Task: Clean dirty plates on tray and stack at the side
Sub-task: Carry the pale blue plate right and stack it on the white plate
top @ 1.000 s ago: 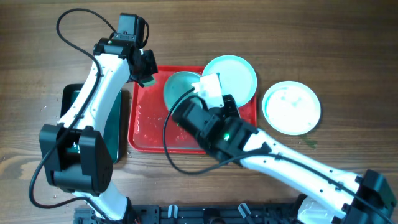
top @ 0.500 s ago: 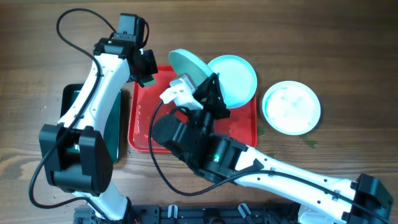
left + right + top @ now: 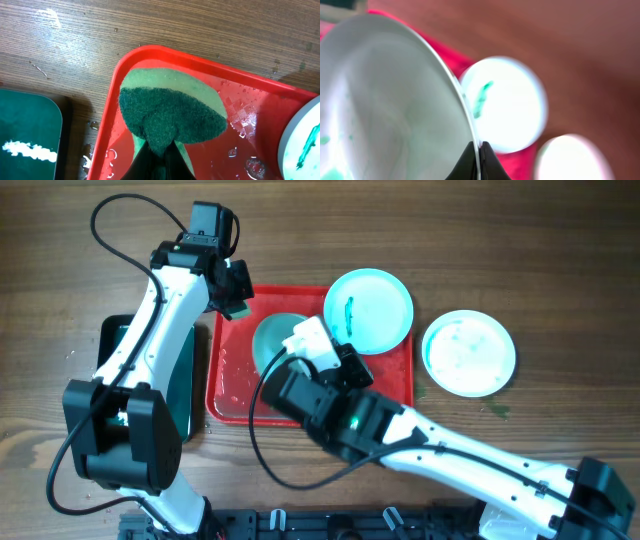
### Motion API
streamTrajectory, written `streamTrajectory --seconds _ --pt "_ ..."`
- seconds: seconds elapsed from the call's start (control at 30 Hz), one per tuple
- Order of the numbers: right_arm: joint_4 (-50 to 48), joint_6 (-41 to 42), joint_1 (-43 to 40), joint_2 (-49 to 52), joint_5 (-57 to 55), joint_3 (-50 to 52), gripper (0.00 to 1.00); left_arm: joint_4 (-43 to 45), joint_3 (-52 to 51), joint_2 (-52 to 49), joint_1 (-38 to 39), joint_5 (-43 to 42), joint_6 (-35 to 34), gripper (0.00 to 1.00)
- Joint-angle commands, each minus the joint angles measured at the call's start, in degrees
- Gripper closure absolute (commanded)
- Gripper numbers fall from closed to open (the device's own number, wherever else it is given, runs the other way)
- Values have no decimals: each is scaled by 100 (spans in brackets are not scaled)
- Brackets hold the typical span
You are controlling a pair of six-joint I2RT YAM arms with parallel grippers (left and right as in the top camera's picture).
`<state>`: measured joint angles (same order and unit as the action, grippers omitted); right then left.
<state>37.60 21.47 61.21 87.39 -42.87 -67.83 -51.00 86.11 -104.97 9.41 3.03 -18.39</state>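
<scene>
My right gripper (image 3: 300, 352) is shut on the rim of a pale turquoise plate (image 3: 270, 340) and holds it tilted over the red tray (image 3: 235, 385). In the right wrist view the gripper (image 3: 480, 150) pinches that plate (image 3: 390, 105), which has faint teal specks. A second turquoise plate (image 3: 370, 308) with a dark teal smear lies on the tray's far right corner; it shows blurred in the right wrist view (image 3: 507, 105). A white plate (image 3: 468, 352) lies on the table right of the tray. My left gripper (image 3: 160, 152) is shut on a green sponge (image 3: 170, 105) over the tray's far left corner (image 3: 125, 65).
A black basin with a green inside (image 3: 188, 395) stands left of the tray, also in the left wrist view (image 3: 27, 130). Water drops lie on the tray floor (image 3: 240, 115). The right arm stretches across the near side of the table.
My right gripper lifted the turquoise plate off the tray, tipped it up toward the far edge, then brought it back down and to the left. The left arm has not moved.
</scene>
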Motion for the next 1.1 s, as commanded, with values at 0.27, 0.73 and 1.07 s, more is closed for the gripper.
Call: streamTrajectory --seconds 0.27,0.73,1.07 --pt "1237 994 -5386 -1021 4763 26 96 -33 37 81 -20 -66 -74 96" --pt "404 420 -7724 -702 4817 1729 55 -24 37 81 -20 -66 -74 96" --pt "-634 1121 -5333 -518 5510 848 59 -31 37 81 -20 -66 -74 96"
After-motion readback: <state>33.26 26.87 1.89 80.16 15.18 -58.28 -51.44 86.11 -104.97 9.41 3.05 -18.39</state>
